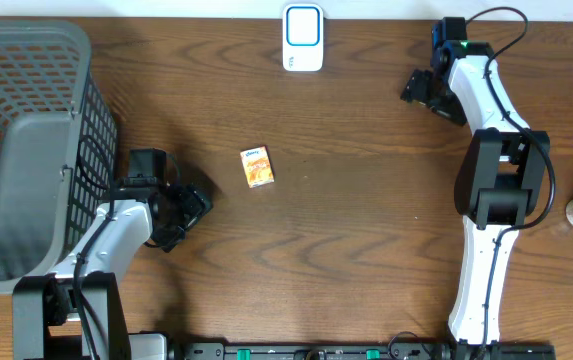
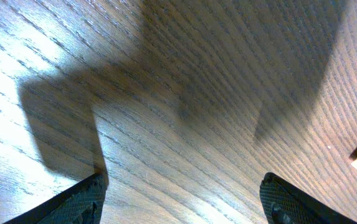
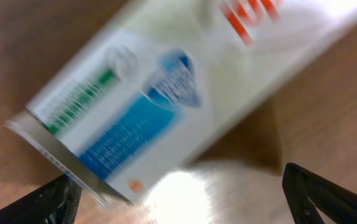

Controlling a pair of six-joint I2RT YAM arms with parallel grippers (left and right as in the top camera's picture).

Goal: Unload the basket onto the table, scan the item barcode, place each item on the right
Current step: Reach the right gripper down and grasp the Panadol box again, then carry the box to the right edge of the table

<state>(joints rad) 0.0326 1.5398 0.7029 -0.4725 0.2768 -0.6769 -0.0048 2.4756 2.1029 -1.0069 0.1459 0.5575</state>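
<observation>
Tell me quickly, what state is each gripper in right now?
Left gripper: open, holding nothing.
Right gripper: open wide, gripping nothing; a blurred white-and-blue box shows just beyond its fingers.

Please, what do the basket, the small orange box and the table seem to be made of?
The basket looks like matte grey plastic: its walls are a moulded grid of holes. The small orange box seems printed cardboard, with flat faces and straight edges. The table shows brown wood grain with a soft sheen; solid wood or laminate, I cannot tell.
</observation>
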